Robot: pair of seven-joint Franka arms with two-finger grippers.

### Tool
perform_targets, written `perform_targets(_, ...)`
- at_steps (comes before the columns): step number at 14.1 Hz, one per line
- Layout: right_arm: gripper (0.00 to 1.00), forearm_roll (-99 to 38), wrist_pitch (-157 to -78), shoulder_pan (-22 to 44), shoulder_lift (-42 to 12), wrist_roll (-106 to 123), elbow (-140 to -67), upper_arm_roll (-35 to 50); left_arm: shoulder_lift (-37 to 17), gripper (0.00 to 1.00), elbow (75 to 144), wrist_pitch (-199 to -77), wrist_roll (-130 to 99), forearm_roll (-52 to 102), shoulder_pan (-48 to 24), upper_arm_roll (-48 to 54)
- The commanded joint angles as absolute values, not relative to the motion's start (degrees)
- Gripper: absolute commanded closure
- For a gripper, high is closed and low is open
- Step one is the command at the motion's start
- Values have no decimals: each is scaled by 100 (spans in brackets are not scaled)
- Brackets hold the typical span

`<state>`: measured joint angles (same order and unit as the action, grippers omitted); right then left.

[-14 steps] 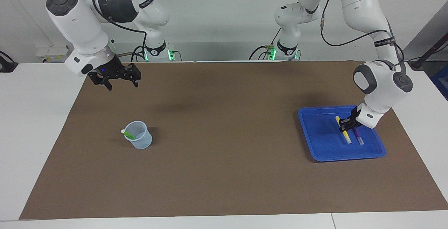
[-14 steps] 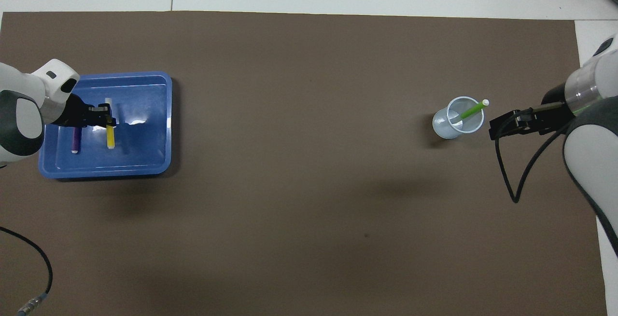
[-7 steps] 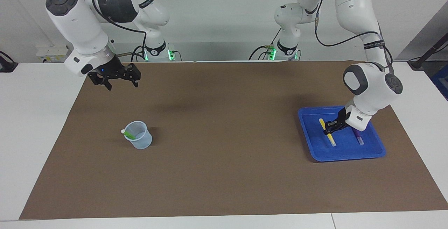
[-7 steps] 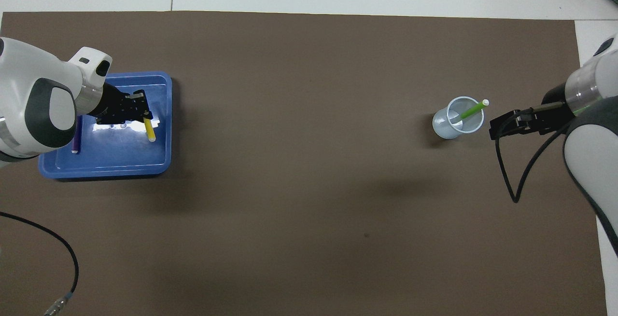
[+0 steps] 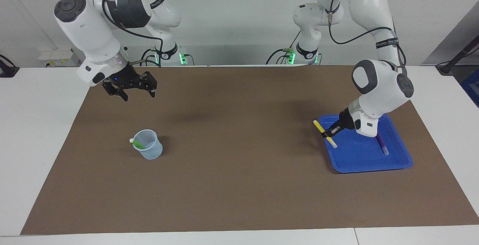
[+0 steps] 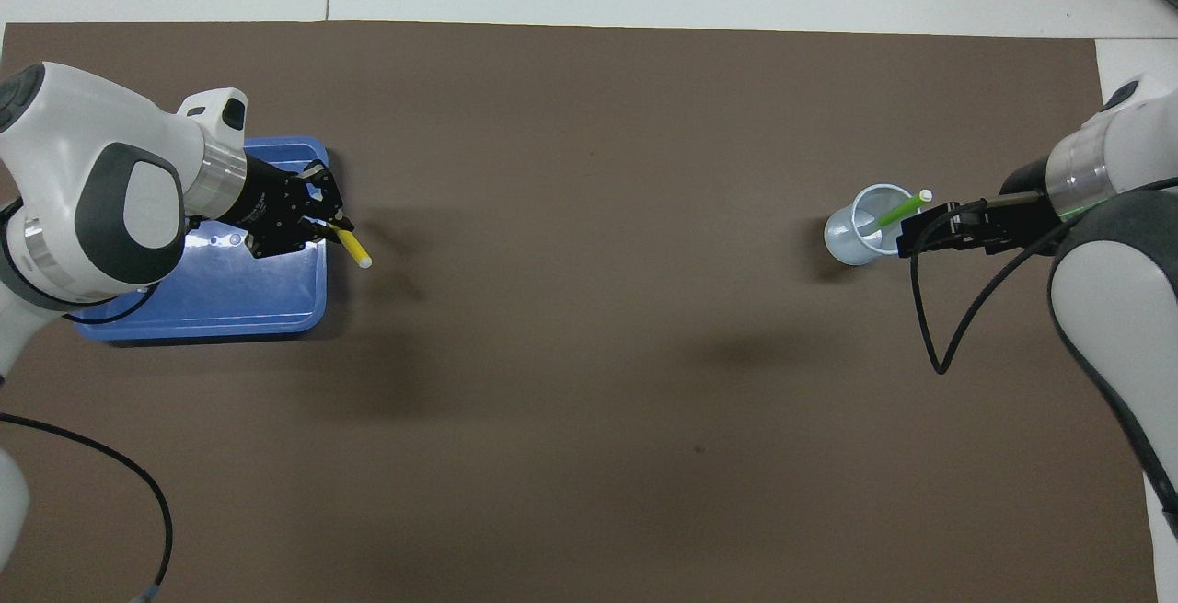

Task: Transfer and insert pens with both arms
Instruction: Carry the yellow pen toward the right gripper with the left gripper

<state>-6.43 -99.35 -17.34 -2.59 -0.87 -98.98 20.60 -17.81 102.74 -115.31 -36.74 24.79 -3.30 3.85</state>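
Note:
My left gripper [image 5: 329,132] [image 6: 331,230] is shut on the yellow pen [image 5: 320,128] [image 6: 352,248], holding it in the air over the blue tray's [image 5: 365,155] [image 6: 230,304] edge toward the table's middle. The purple pen [image 5: 382,144] lies in the tray, hidden under the arm in the overhead view. The green pen [image 5: 138,144] [image 6: 899,212] leans inside the clear cup [image 5: 150,150] [image 6: 851,239], its white end over the rim. My right gripper [image 5: 136,88] [image 6: 929,235] hangs open above the mat, nearer to the robots than the cup.
A brown mat [image 5: 239,170] covers most of the white table. A black cable [image 6: 929,327] loops down from the right arm. Another cable [image 6: 138,492] loops in the air from the left arm.
The left gripper has lifted the yellow pen out of the tray and carried it toward the table's middle. The right gripper has shifted slightly toward the cup.

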Motion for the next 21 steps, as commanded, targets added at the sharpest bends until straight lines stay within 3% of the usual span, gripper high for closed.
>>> perform_targets(1,0,-1219,-10448,-1671,-61,-447,-10291,2074,-1626,100,10345,-11434,-4375,2847,-623,316)
perform_targets(11,2,-2294,-13155,192,-299,-4129,-10853,2074,-1679,100,10415,-12647,-6635,4004,-2038,325)
perform_targets(14,16,-2294,-13631,413,-377,-4219,-11100,2074,-1670,100,10406,-12892,-6854,4666,-2267,334)
perform_targets(18,46,-2303,-13930,606,-553,-4306,-11101,2074,-1679,100,10406,-13122,-7075,5069,-2435,334)
perform_targets(21,51,-2294,-13939,615,-615,-4307,-11118,2074,-1687,100,10406,-13393,-7128,5343,-2557,457)
